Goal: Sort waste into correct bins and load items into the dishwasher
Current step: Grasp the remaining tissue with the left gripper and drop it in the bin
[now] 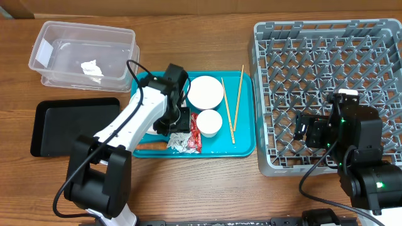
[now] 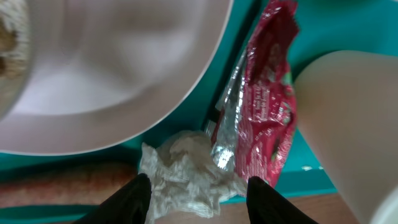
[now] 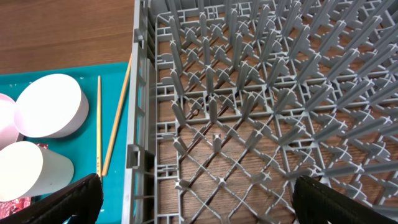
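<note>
My left gripper (image 2: pixel 198 199) is open, low over the front of the teal tray, its fingers either side of crumpled white tissue (image 2: pixel 186 177). The red-white wrapper (image 2: pixel 264 118) lies next to the tissue. Overhead, tissue (image 1: pixel 181 144) and wrapper (image 1: pixel 194 133) sit by the white cup (image 1: pixel 210 122), the white bowl (image 1: pixel 206 91) and two chopsticks (image 1: pixel 233 107). An orange carrot (image 1: pixel 151 145) lies at the tray's front. My right gripper (image 3: pixel 193 202) is open and empty above the grey dish rack (image 1: pixel 326 94). The white plate (image 2: pixel 112 74) fills the left wrist view's top.
The clear tub (image 1: pixel 85 56) at the back left holds a crumpled piece (image 1: pixel 92 69). The flat black tray (image 1: pixel 69 125) lies left of the teal tray (image 1: pixel 245 141). Bare wood table lies in front.
</note>
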Controlling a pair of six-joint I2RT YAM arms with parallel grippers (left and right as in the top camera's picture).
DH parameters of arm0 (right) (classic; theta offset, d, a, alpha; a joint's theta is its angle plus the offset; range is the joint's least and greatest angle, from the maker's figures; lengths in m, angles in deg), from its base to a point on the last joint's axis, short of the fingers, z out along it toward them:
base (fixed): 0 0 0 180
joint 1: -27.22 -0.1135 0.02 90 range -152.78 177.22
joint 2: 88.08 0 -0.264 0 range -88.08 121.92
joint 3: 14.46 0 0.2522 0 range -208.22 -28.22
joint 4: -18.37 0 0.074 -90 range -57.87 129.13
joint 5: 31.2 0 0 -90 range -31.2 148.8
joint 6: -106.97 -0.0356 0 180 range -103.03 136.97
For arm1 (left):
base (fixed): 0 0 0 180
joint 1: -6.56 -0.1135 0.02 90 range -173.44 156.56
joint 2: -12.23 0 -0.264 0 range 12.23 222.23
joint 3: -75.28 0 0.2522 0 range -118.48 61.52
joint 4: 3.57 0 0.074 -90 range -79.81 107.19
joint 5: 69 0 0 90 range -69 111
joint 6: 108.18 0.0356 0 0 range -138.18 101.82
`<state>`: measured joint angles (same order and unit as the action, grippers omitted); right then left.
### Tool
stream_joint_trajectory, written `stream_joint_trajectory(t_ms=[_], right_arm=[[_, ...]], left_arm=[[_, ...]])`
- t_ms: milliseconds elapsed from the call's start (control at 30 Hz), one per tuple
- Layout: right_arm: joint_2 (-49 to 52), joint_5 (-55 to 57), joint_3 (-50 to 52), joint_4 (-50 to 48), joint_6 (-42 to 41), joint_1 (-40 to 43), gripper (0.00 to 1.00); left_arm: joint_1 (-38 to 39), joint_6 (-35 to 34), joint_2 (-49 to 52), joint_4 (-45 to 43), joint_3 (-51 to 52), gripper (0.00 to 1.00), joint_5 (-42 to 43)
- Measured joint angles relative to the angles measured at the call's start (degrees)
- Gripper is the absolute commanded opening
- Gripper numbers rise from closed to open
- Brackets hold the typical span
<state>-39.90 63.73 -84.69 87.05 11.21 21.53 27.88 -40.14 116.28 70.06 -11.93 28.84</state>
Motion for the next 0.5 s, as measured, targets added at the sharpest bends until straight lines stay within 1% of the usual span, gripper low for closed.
stream_joint_trajectory(t_ms=[33,67,133,200,233,400,500], right_arm=[[-0.02,0.0,0.0,0.0,-0.02,0.0,1.0],[-0.02,-0.02,0.0,-0.02,-0.02,0.0,1.0],[-0.02,0.0,0.0,0.0,0.0,0.0,1.0],[-0.02,-0.02,0.0,-0.04,-0.02,0.0,1.0],[-0.02,-0.02,0.0,0.0,0.0,0.0,1.0],[-0.02,0.0,0.0,0.0,-0.04,0.0,1.0],[-0.02,0.0,0.0,0.0,-0.02,0.0,1.0]], left_arm=[[0.07,-0.28,0.0,-0.48,0.79,0.53,0.13],[0.07,-0.44,0.0,-1.07,1.51,0.48,0.13],[0.04,-0.63,0.0,-1.55,2.54,0.25,0.13],[0.04,-0.96,0.0,-1.77,2.75,0.07,0.15],[0.04,-1.11,0.0,-2.1,2.75,0.04,0.17],[0.04,-1.66,0.0,-2.62,2.69,0.04,0.35],[-0.09,-1.49,0.0,0.85,1.25,0.04,0.37]])
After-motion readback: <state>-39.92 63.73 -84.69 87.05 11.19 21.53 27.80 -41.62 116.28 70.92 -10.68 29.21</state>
